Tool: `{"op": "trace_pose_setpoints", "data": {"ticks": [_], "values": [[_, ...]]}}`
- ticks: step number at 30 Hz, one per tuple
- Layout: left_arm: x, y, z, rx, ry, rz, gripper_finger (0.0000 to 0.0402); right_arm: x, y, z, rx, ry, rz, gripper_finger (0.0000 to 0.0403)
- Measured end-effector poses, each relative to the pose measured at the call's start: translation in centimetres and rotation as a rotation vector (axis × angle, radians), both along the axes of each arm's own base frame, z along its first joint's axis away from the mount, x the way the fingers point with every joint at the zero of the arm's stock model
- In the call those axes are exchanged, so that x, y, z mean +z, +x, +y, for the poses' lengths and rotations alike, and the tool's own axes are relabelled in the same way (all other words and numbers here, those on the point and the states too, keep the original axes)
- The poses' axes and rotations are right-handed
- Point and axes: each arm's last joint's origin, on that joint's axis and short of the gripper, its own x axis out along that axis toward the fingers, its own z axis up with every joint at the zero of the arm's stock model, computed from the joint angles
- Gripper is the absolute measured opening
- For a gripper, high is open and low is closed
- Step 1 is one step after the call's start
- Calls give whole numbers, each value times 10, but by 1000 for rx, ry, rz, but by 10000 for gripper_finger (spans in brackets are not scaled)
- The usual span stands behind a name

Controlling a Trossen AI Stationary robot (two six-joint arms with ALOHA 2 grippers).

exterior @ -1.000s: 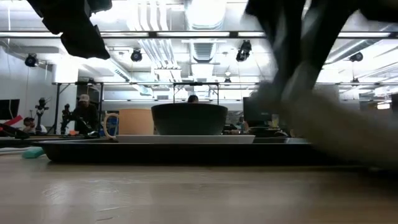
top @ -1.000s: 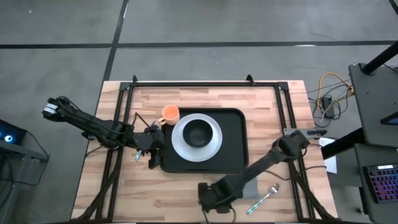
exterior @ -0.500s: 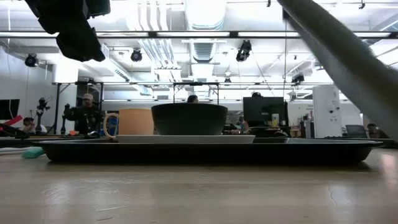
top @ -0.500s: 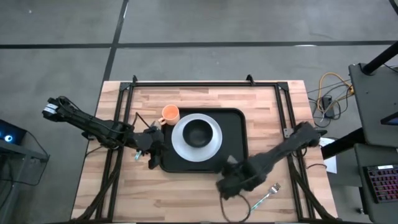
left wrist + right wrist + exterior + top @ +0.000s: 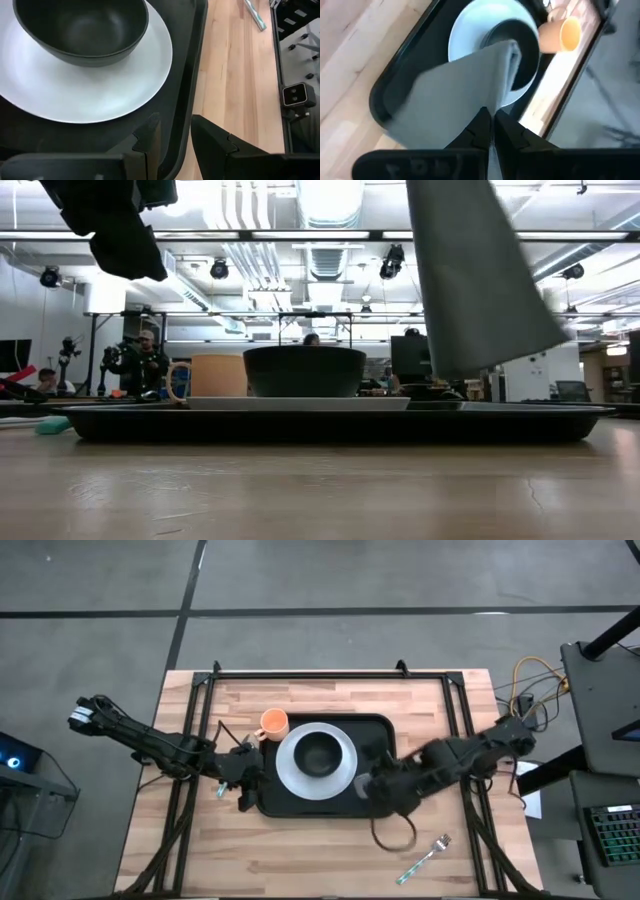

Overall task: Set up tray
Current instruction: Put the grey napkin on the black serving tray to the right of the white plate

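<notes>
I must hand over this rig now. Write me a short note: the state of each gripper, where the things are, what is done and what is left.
Left gripper: part open above the tray's left rim, holding nothing.
Right gripper: shut on the grey napkin, which hangs above the tray's right part, clear of the surface.
On the tray: white plate with the black bowl on it; orange mug in the far left corner.
Off the tray: fork on the table near the front right.
Done: plate, bowl and mug placed.
Left: lay down the napkin; probably the fork too.
</notes>
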Motion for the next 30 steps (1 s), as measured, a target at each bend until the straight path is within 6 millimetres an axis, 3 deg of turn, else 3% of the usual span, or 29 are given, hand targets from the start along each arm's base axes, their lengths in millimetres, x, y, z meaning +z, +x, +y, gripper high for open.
{"op": "trace_pose_setpoints", "data": {"ticks": [3,8,14,21,30], "values": [[-2,-1,0,0,7,22,89,-9,7,-15,-70,35,29,8],[-5,-5,1,-15,24,75,89,-41,16,-38,-149,114,175,8],[-11,-11,3,-26,40,158,89,-29,3,-66,-270,235,147,8],[-15,-12,3,-45,67,180,89,-2,-11,-57,-307,349,16,8],[-15,-12,3,-45,67,180,89,-15,-7,-37,-332,460,98,8]]}}
